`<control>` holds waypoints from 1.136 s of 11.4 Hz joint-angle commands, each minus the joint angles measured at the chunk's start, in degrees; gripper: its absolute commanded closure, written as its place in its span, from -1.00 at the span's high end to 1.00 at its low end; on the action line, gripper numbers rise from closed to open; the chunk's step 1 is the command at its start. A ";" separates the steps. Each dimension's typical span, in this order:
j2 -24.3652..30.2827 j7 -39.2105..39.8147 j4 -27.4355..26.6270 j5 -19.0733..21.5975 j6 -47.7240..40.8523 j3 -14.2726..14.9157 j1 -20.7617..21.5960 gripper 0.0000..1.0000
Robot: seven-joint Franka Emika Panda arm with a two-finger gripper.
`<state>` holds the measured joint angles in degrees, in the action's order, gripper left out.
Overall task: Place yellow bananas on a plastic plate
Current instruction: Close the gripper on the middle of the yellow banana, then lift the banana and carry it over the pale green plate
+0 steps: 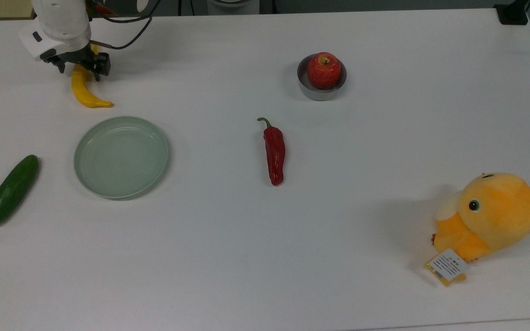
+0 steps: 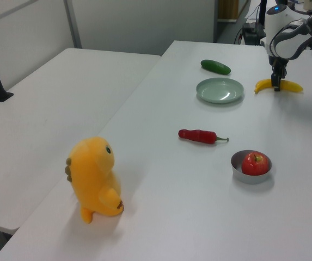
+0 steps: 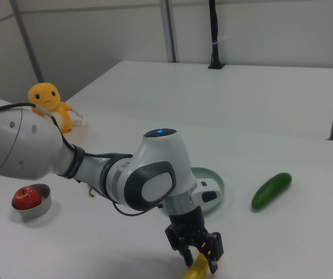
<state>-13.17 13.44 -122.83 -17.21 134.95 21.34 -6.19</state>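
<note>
My fingers stand apart astride the banana, across its long axis, near its middle; the plate lies beyond its stem end.

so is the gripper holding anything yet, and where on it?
Nothing is held yet. The open gripper straddles the middle of the yellow banana, which lies flat on the table beside the plastic plate.

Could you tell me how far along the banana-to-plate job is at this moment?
Done: the end effector sits at the yellow banana, fingers either side of it. In hand: the grasp; the banana lies on the table. Left: closing, lifting, placing it on the empty plastic plate.
</note>
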 commanded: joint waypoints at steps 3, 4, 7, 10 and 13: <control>0.07 5.89 -0.48 -0.72 2.51 0.10 -0.93 -0.65; 0.16 5.98 -0.48 -0.64 2.42 0.10 -0.93 -0.71; 1.56 9.04 -0.48 -0.63 -0.55 0.19 -1.19 -0.70; 5.07 14.50 0.22 1.11 -3.20 0.54 -3.30 -0.70; 4.73 14.50 5.12 15.92 -3.12 0.46 -2.51 -0.70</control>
<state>-9.10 26.54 -120.97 -11.20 133.62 21.62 -9.72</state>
